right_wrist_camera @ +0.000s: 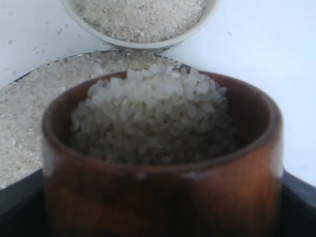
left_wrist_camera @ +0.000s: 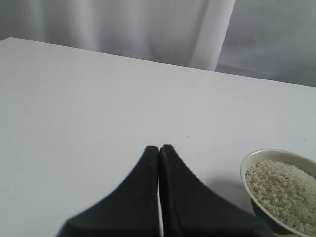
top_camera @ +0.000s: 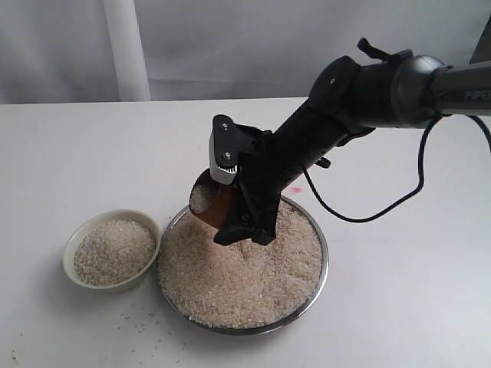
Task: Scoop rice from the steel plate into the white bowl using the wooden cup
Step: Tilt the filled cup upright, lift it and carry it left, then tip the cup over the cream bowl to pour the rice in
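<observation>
Right wrist view — wooden cup [right_wrist_camera: 163, 197] in right jaws, heaped with rice [right_wrist_camera: 153, 113]; left wrist view — left jaws pressed together.

white bowl [top_camera: 69, 249] beside steel plate [top_camera: 253, 327]

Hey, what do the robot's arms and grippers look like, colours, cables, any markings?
The right arm is black-grey tubing with rounded joints, white lettering near the picture's edge, and a thin black cable looping off it. The right gripper is black with a silver geared plate. The left gripper shows only two black, wedge-shaped fingers.
</observation>
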